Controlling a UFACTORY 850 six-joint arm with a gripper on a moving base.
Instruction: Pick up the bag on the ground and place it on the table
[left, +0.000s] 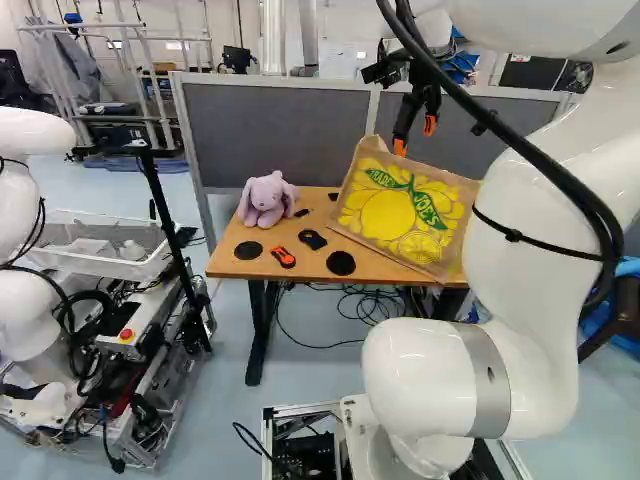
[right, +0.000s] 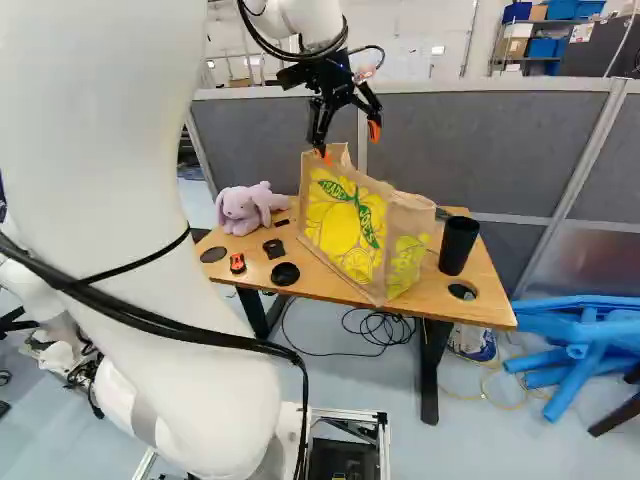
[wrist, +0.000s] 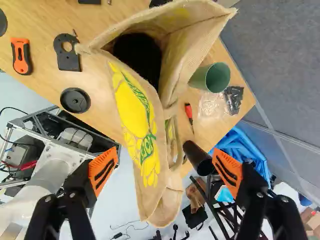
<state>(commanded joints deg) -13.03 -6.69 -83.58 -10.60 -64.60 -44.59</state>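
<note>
Wrist view: gripper (right: 348, 143) fingers spread wide; on the wooden table (right: 488, 300), the lemon-print tote bag (right: 345, 225) stands mouth up, dark inside, long axis running far left to near right.

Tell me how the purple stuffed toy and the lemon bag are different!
The bag is much bigger than the stuffed toy. The toy is plain light purple, but the bag is tan with yellow lemons and green leaves. The toy has a round head and floppy ears, while the bag has flat sides and an open top. Both are on the wooden table.
</note>
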